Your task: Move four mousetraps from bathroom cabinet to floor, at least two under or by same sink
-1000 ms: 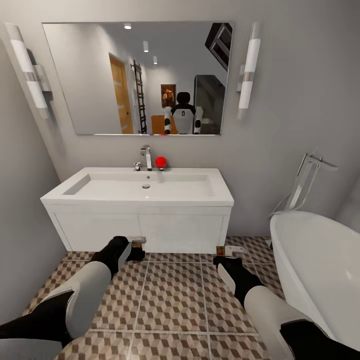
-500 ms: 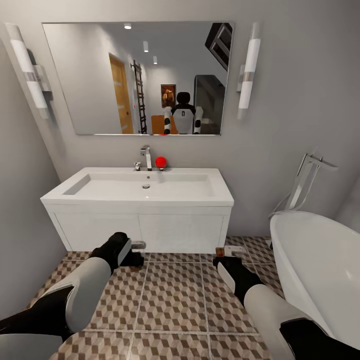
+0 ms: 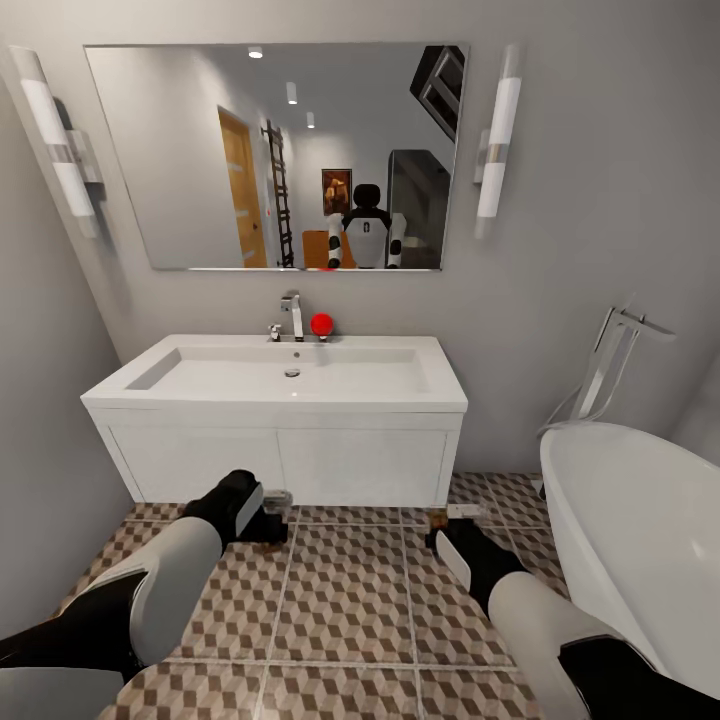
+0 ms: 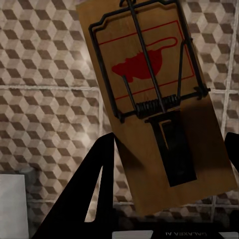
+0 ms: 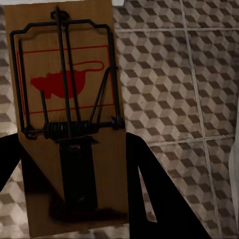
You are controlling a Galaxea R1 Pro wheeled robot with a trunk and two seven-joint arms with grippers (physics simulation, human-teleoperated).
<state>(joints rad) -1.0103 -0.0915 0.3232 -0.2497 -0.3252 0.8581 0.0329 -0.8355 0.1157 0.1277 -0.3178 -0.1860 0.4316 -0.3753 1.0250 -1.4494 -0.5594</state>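
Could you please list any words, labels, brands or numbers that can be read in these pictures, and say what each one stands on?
"A XXEA"-like white letters, upside down and cut off, on the left gripper body: too partial to read surely.
No words on the left mousetrap: just a red mouse outline in a red frame.
The right mousetrap likewise bears no text.

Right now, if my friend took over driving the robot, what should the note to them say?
Left gripper: jaws shut on a mousetrap, low over the bathroom floor in front of the bathroom sink.
Right gripper: jaws shut on a second mousetrap, also low by the vanity.
Done: two traps carried to the sink.
Left: set both down on the tiles beside the sink. No other traps are in sight here.
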